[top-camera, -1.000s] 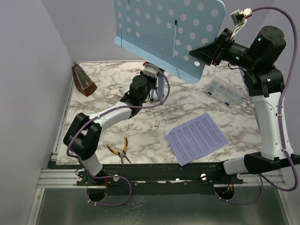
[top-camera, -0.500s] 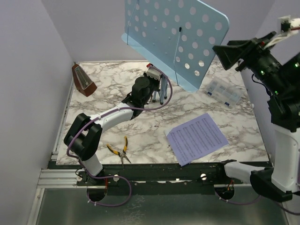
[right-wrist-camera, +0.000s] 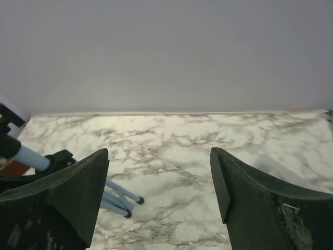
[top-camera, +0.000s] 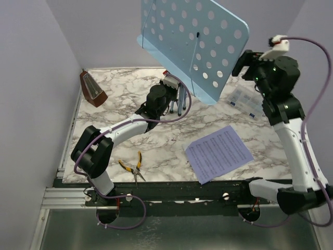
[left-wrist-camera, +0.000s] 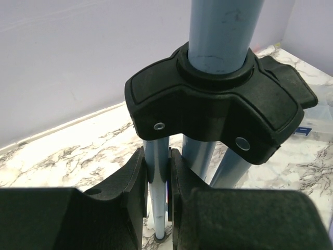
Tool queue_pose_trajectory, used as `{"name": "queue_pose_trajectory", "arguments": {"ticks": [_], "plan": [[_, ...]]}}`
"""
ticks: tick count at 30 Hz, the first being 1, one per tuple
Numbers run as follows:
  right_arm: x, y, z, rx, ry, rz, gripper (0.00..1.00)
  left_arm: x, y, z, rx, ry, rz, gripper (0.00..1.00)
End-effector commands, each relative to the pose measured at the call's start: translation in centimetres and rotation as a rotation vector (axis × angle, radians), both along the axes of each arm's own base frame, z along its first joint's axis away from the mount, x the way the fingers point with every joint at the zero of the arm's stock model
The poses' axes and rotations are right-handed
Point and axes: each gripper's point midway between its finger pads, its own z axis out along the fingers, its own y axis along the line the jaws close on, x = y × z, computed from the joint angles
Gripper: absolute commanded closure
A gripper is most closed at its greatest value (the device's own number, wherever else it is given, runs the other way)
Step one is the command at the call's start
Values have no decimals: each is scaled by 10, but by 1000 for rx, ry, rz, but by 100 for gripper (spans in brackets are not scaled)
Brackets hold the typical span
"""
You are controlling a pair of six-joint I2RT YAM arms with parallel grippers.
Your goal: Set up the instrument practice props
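Tipping is the chief hazard.

Item one: music stand [top-camera: 192, 47], light blue, its holed desk riding high and leaning. The legs [left-wrist-camera: 199, 159] look bunched close together rather than splayed.
- Support, as judged: one leg only, pinched low under the black hub [left-wrist-camera: 218, 114] by the left gripper [left-wrist-camera: 157, 161].
- Likely cause of a fall: a thin round tube may twist or slide between flat pads, and the broad top gives it leverage.
- Any loosening before the legs spread would probably drop the stand toward the plastic box [top-camera: 247, 101], which lies just right of the stand's foot. It could also land on the sheet of music [top-camera: 218, 153], lying flat on the near side, right of the stand.
- Second hazard: a knock from the right gripper [top-camera: 242, 63], which hangs just beside the desk's right edge.

Item two, left arm: stretched low across the table [top-camera: 130, 140] from its base to the stand's foot. Its fingers are clamped either side of the one leg.

Item three, right arm: reared up tall with the elbow bent, wrist at desk height right of the stand. Its fingers are spread wide with nothing between them.

Item four, metronome [top-camera: 93, 89]: brown, well left of the stand, untouched.

Item five, pliers [top-camera: 132, 167]: near side, left of the stand.

The sheet is not yet on the desk.
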Motion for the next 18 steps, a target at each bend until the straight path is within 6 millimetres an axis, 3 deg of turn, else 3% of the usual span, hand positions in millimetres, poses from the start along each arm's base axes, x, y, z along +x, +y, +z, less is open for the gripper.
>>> {"name": "queue_pose_trajectory", "arguments": {"ticks": [1,3,5,6,11,18], "plan": [[17,107,-18,-133,-19,626,18,-12,-11,-20,42,78,-79,100],[20,137,-34,-126,-23,821,19,-13,-11,-20,38,82,-81,100],[25,147,-31,-95,-91,877,18,-13,-10,-20,36,83,-78,100],[24,152,-25,-101,-151,906,18,-13,-10,-19,33,84,-76,100],[25,173,-45,-90,-184,1078,22,-14,-12,-20,34,91,-84,100],[22,195,-67,-91,-275,1127,23,-14,-15,-23,32,109,-94,100]]}}
